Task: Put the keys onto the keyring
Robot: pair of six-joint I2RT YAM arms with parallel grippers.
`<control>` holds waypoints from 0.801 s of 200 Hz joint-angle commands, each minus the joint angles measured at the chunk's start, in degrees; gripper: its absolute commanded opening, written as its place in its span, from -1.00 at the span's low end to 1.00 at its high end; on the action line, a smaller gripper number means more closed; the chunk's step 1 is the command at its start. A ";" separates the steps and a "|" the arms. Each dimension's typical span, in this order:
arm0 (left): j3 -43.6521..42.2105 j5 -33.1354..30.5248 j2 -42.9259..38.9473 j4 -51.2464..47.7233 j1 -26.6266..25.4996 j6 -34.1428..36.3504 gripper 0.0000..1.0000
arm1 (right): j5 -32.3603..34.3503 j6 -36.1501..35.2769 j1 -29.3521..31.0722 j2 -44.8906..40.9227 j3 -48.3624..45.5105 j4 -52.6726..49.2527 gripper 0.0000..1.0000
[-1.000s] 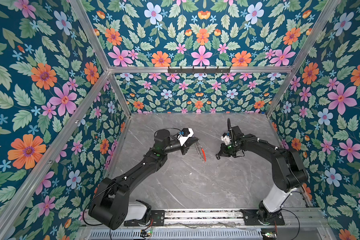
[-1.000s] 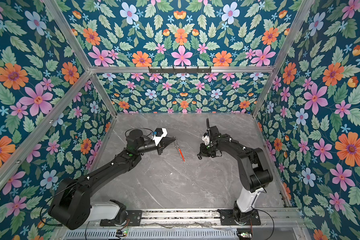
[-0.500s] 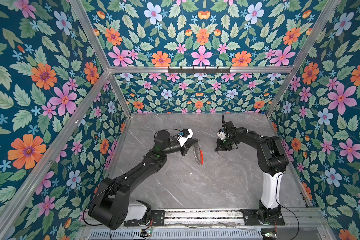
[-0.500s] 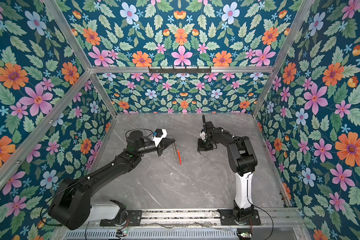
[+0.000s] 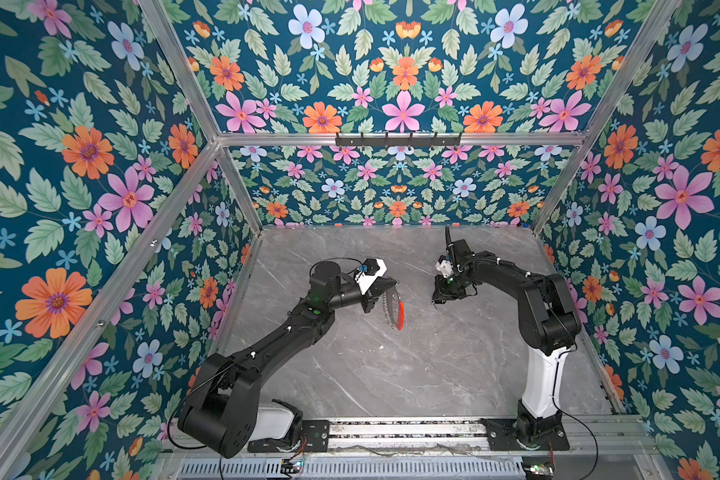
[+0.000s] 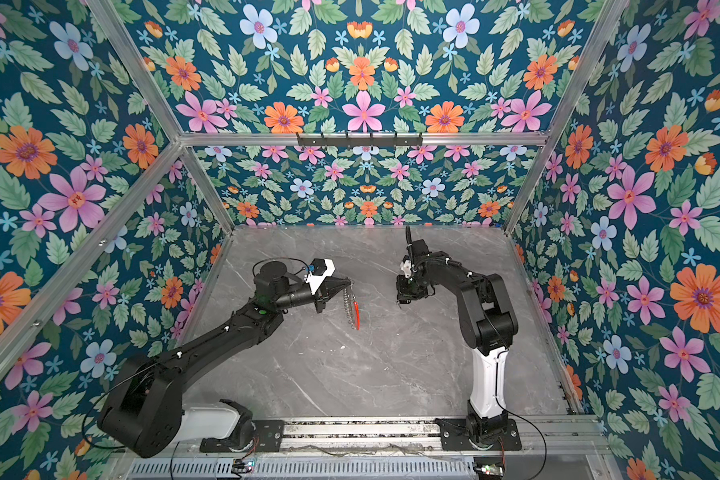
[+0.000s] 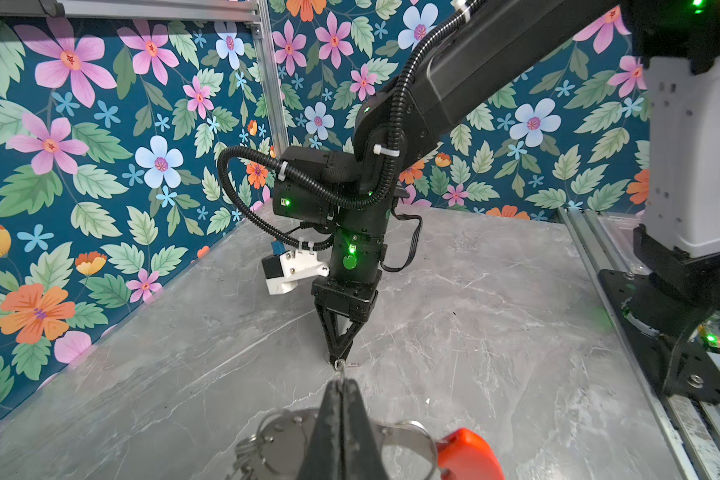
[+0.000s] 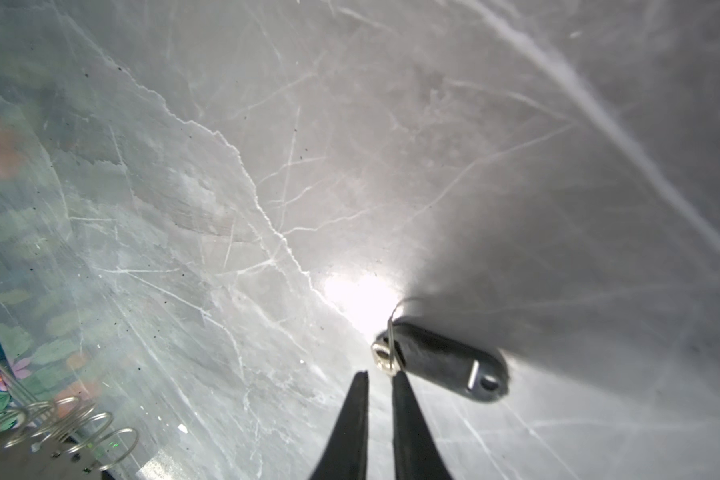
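Keyring (image 5: pixel 400 312), mid-frame in a top view, is hanging from clamped left gripper (image 5: pixel 393 285); right gripper (image 8: pixel 379 376), narrowly parted, is touching keys (image 8: pixel 441 359); label unreadable

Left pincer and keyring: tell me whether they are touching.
Touching. The left wrist view shows the left pincer shut on the keyring, metal sticking out on both sides.

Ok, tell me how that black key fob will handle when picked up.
The key fob looks tiny, so probably light. Lying flat on the glossy table, it may skid. Held by its metal link, it'd likely dangle.
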 commanded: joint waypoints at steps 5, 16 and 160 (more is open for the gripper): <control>-0.15 0.62 -0.42 2.59 0.04 -0.50 -1.00 | 2.85 2.69 0.30 -1.77 -0.40 -1.65 -0.65; -0.24 0.67 -0.45 2.83 0.04 -0.80 -1.00 | 3.84 3.96 0.60 -2.23 -0.59 -1.61 -0.65; -0.85 0.32 -2.26 2.29 0.04 -1.58 -1.00 | 6.34 2.42 2.08 -0.23 -0.53 1.51 -0.52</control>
